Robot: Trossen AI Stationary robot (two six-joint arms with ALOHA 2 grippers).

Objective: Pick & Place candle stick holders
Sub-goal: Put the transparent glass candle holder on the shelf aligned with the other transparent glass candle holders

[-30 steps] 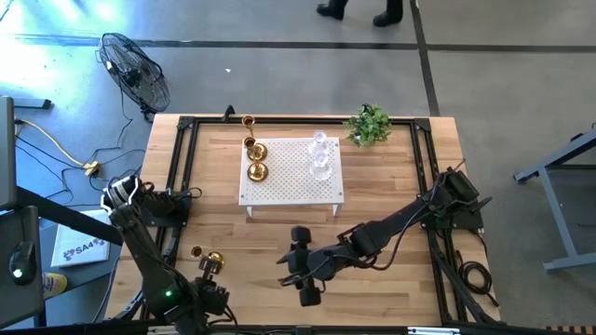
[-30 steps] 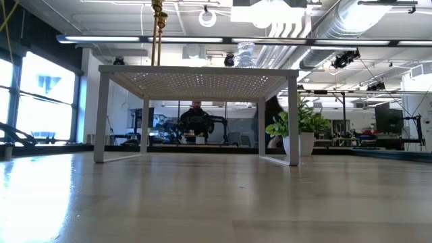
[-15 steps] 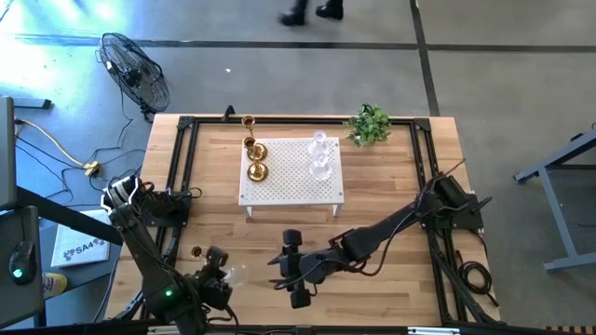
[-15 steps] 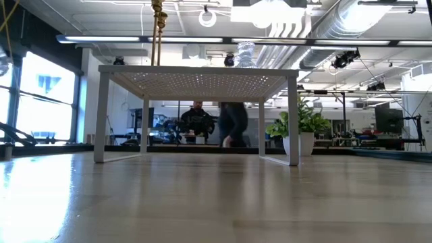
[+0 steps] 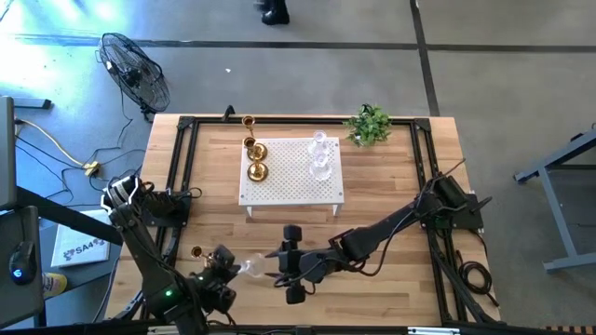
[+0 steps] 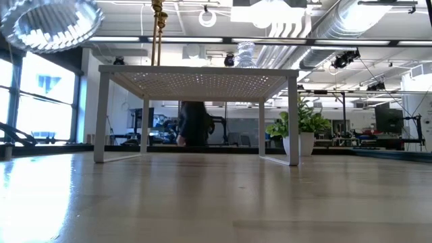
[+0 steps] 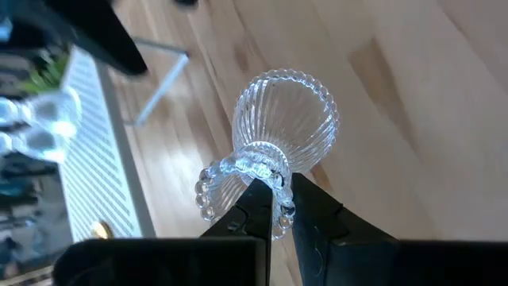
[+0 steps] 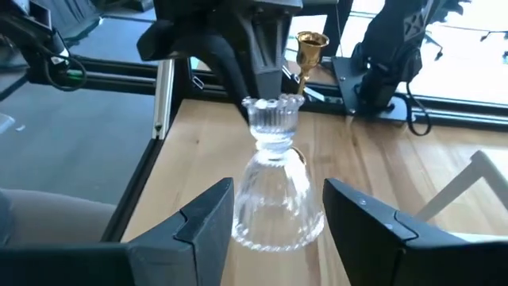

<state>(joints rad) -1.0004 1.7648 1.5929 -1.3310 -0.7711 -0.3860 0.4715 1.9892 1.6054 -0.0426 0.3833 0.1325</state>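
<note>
A clear ribbed glass candle stick holder (image 5: pixel 250 268) hangs above the table's near left part, with my left gripper (image 5: pixel 226 265) shut on it. Its wide flared end (image 8: pixel 275 208) points toward my right gripper (image 5: pixel 281 270). That gripper is open, one finger (image 8: pixel 208 216) on each side of the wide end, with no touch showing. A brass holder (image 5: pixel 196 252) stands on the table beside the left arm. More brass holders (image 5: pixel 256 172) and glass holders (image 5: pixel 319 154) stand on the white perforated stand (image 5: pixel 291 186). My left gripper pinches the glass holder's narrow neck (image 7: pixel 262 168) between its two fingertips (image 7: pixel 255 199), just beside the small beaded end (image 7: pixel 208 195). The fingers lie across the neck. The holder is lifted clear of the table and tipped over, its wide ribbed end (image 7: pixel 287 119) pointing away from the gripper.
The white stand sits at the table's far middle, with a small green plant (image 5: pixel 369 124) at the far right. A black frame (image 5: pixel 182 186) runs along the table's edges. A person walks in the room beyond the stand (image 6: pixel 194 123).
My left wrist has turned and swung the glass holder out toward the table's right, so that its wide end now faces the right gripper and shows at the low view's top left. My right gripper has gone toward the left, up to the holder, still open.
</note>
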